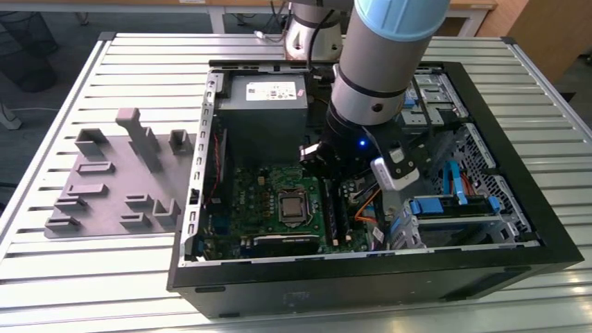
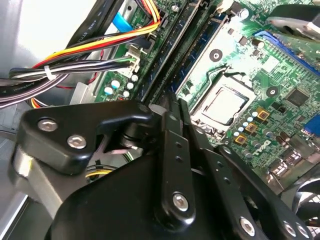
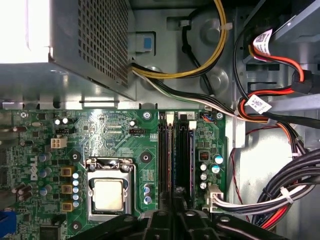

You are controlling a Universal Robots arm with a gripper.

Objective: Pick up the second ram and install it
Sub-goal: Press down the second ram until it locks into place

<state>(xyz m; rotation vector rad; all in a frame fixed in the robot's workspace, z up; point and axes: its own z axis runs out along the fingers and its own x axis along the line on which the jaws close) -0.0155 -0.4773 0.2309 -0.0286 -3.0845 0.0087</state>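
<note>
Gripper [image 3: 175, 220] over the motherboard [image 3: 115, 135] slots.
First wrist view shows the second ram [image 3: 191, 150] apparently seated at the fingers' twelve o'clock; their grip I cannot tell.

- Work surface: a pale table [image 1: 138, 274] of ribbed metal slats, running across the exterior view; its framed edge shows along the exterior view's left.
- Floor: dark grey floor [image 1: 55, 62] beyond the table at the exterior view's left (no markings discernible).
- A dark mesh waste bin [image 1: 26, 48] stands on that floor, near the table corner.
- Furniture: light wooden desk edge [image 1: 231, 4] along the far side; a brown wooden panel [image 1: 545, 31] at the exterior view's right.
- Light: even and diffuse, with soft sheen on the slats; source not visible.
</note>
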